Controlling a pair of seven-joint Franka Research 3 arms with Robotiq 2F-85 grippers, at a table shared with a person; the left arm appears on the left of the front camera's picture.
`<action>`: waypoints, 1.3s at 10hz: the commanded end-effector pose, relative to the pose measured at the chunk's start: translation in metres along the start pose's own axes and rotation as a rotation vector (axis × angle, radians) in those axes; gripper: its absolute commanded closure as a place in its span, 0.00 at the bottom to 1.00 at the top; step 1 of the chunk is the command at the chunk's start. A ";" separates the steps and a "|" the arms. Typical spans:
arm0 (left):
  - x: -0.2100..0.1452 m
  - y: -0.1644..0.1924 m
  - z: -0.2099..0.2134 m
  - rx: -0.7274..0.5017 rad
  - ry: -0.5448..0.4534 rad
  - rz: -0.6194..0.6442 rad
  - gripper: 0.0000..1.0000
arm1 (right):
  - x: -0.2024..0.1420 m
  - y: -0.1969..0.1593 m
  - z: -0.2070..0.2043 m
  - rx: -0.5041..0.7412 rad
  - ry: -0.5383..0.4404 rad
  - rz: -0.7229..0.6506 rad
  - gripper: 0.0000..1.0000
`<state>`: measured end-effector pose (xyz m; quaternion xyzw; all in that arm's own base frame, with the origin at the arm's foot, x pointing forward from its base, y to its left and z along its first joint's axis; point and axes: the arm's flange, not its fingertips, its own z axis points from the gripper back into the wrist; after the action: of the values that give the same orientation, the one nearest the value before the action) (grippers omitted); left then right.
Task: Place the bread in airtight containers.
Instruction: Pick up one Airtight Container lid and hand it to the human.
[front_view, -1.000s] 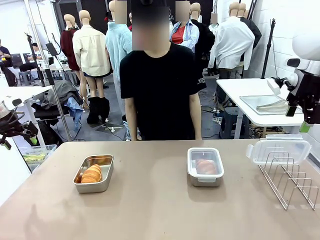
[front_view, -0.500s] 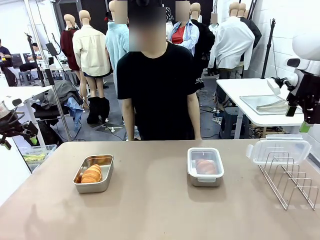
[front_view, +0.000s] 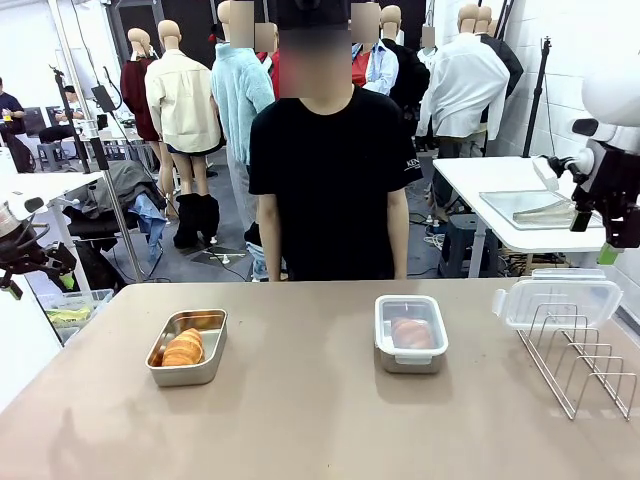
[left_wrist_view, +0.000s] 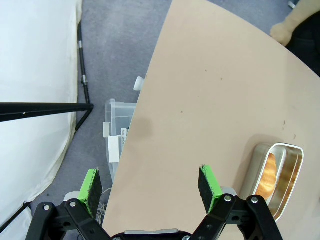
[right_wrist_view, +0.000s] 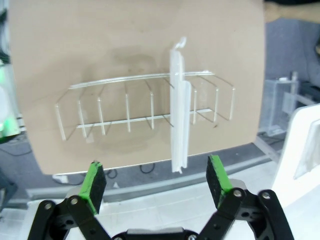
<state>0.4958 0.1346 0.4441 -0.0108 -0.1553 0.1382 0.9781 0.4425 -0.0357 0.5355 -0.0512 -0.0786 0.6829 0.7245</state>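
The right gripper (right_wrist_view: 156, 181) hangs wide open and empty, high off the table's right end. Directly below and ahead of its fingers stands the spare clear lid (right_wrist_view: 178, 107), on edge in a slot of the wire rack (right_wrist_view: 125, 110); seen edge-on from above, its long axis runs straight away from the gripper, across the line between the two pads. In the front view that lid (front_view: 556, 299) leans in the rack's far end, well apart from both pans.

The left gripper (left_wrist_view: 150, 187) is equally open and holds nothing, poised above the table's left edge. The open steel pan (left_wrist_view: 278, 175) lies ahead and to the side of its fingers, with a croissant (left_wrist_view: 270, 170) already inside. From the front, this uncovered pan (front_view: 188, 347) sits on the left half of the table, while the other container (front_view: 410, 333) already has its lid on over a second croissant (front_view: 411, 332).

Judging by this, the lid is the right arm's reach and the open pan is nearer the left.
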 end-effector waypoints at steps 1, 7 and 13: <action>0.000 0.002 0.001 0.002 -0.001 0.002 0.00 | 0.008 -0.008 -0.028 -0.055 0.081 0.027 0.00; 0.000 0.002 0.001 0.002 -0.001 0.002 0.00 | -0.005 -0.050 -0.076 0.113 -0.015 -0.033 0.00; 0.000 0.002 0.001 0.002 -0.001 0.002 0.00 | -0.005 -0.066 -0.114 0.081 0.026 -0.076 0.00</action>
<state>0.4958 0.1346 0.4439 -0.0108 -0.1552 0.1381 0.9781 0.5209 -0.0422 0.4379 -0.0217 -0.0414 0.6624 0.7477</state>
